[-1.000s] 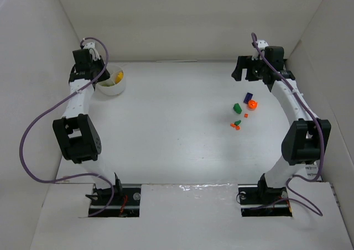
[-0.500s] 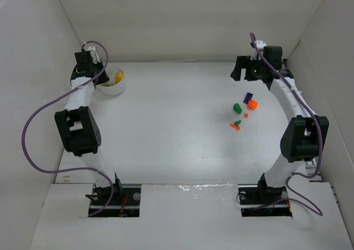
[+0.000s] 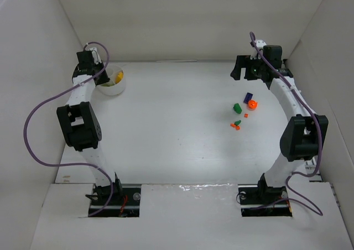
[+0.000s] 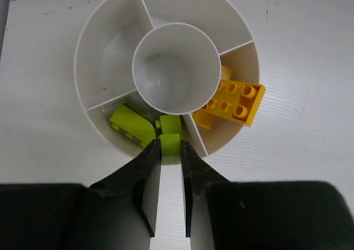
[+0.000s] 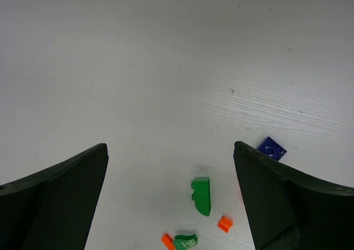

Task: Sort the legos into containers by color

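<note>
- The left gripper (image 4: 170,150) is hanging over the near rim of the round white sectioned plastic bowl (image 4: 105,45), its jaws standing narrow and clamping a small lime-green plastic brick (image 4: 170,149).
- A curved lime-green brick (image 4: 130,125) is lying in the bowl section just beyond the jaws. A flat yellow studded brick (image 4: 232,102) is leaning in the neighbouring section and overhanging the rim.
- The bowl is sitting at the far left of the white worktop (image 3: 166,139).
- The right gripper (image 5: 170,150) is hovering with its jaws spread wide and holding nothing. Below it, a dark green brick (image 5: 202,194), a dark blue brick (image 5: 271,148) and small orange pieces (image 5: 224,223) are lying loose on the worktop's right side.
</note>
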Robot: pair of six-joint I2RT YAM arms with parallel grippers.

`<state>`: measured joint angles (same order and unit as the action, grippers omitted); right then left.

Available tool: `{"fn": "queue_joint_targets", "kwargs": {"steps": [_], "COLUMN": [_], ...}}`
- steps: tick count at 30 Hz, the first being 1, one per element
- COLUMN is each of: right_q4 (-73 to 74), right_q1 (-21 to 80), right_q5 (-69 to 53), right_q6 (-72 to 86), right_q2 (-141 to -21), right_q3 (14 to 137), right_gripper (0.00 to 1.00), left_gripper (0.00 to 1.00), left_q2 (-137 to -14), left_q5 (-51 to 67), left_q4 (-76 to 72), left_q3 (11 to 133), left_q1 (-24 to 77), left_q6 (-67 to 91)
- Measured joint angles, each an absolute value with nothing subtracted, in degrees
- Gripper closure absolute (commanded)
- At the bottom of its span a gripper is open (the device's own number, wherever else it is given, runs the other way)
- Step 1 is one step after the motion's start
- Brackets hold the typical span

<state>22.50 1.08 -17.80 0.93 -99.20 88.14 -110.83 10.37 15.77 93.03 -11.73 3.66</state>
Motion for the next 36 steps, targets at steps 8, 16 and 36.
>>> {"fn": "queue_joint_targets", "kwargs": {"steps": [8,16,36], "right_q4": [22.5,22.6,22.7], "right_q1": [1.1,1.1,1.1], "right_q5": [-17.8,-17.8,-19.2], "right_q6": [0.9,0.9,0.9], "right_q2": [-99.2,-99.2,-99.2], "right_q3": [88.1,88.1,88.1], "right_gripper": [0.00,0.00,0.00], "left_gripper": [0.79,0.69,0.34], "left_q2": [-110.8,-110.8,-107.6], "left_q5": [10.3,10.3,14.6], "left_q4": [16.2,16.3,17.4], "left_q3": [93.0,93.0,103.1], "left_q1": [-11.7,-11.7,-13.2], "left_q6": [3.3,3.0,0.5]}}
